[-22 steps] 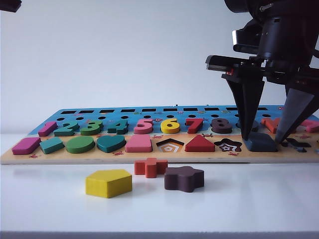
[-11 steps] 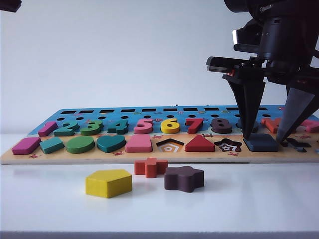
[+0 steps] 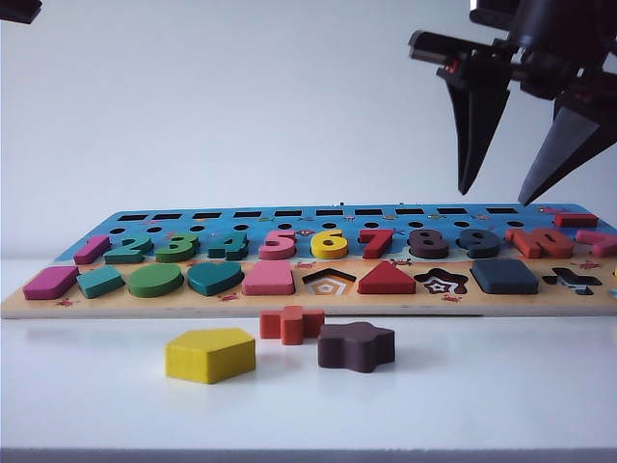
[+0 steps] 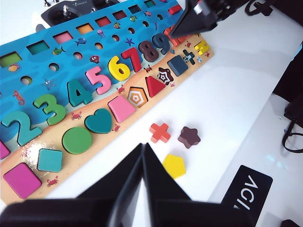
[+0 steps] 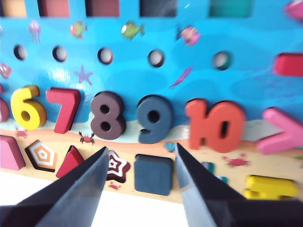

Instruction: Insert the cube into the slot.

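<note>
Now: slot hidden under cube [image 3: 504, 276], seated flush in the puzzle board [image 3: 289, 307]. Right gripper [image 3: 509, 188] up above it, spread, empty-handed. Left gripper [image 4: 143, 163] pinched together, empty, high above the table.

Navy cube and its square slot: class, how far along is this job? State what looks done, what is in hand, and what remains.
Done: the cube sits flat in its slot on the puzzle board, between the star and cross cut-outs. In hand: nothing; the right gripper hangs open above the cube, and the left gripper, fingers together, holds nothing away from the board. Left: apparently nothing for this task; the yellow pentagon lies on the table.
</note>
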